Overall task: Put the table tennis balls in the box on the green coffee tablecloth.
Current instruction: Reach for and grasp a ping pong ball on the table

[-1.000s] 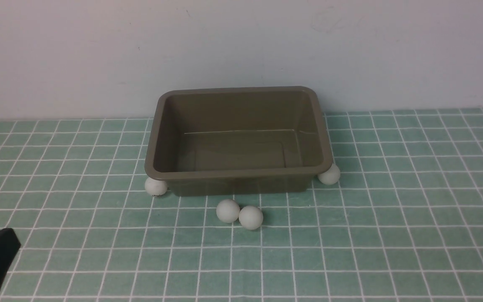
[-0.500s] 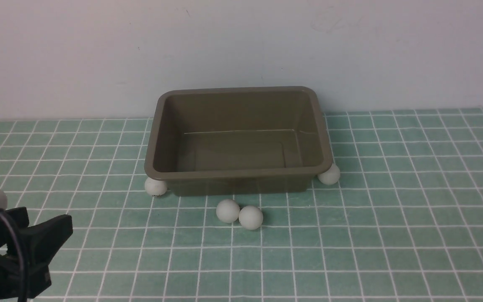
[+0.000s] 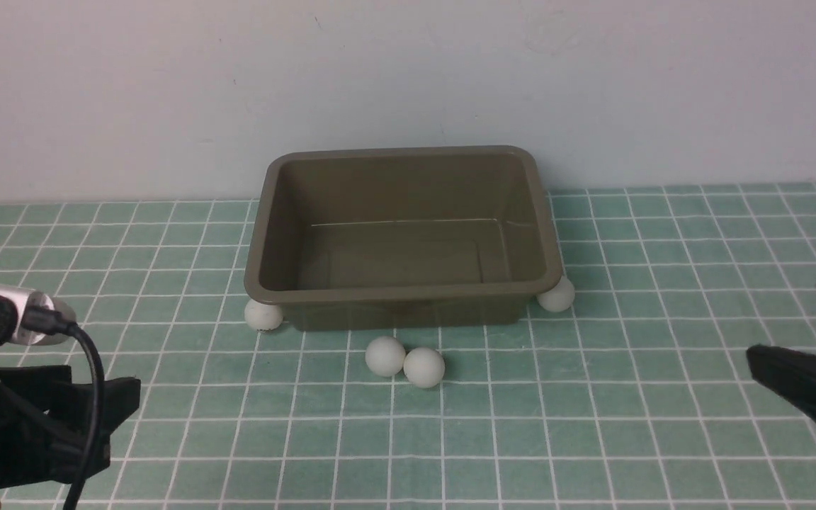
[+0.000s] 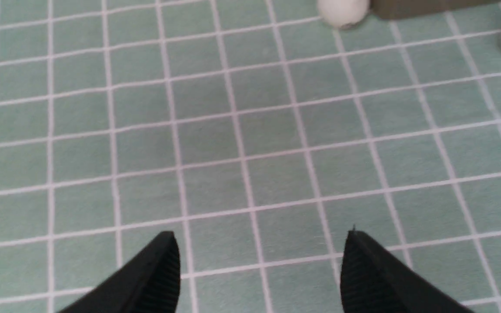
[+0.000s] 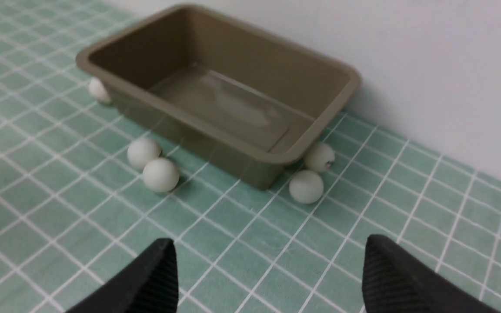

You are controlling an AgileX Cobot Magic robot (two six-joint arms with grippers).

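The olive-brown box (image 3: 408, 294) stands empty on the green coffee tablecloth (image 3: 592, 425) near the wall. Table tennis balls lie round it on the cloth: one (image 3: 263, 314) at its front left corner, a touching pair (image 3: 384, 355) (image 3: 423, 367) in front, one (image 3: 556, 294) at the front right corner. The right wrist view shows another ball (image 5: 305, 186) beside that one (image 5: 319, 156). My left gripper (image 3: 100, 386) (image 4: 260, 237) hovers open at the lower left, empty. My right gripper (image 3: 790, 322) (image 5: 268, 240) is open at the right edge, facing the box (image 5: 215, 126).
A plain white wall (image 3: 408, 85) rises just behind the box. The left wrist camera body and its black cable (image 3: 89, 368) sit above the left gripper. Bare cloth lies between both grippers and the balls.
The left gripper has come down at the bottom left corner into fuller view. The right gripper has entered from the right edge and moved inward. Balls and box have not moved.
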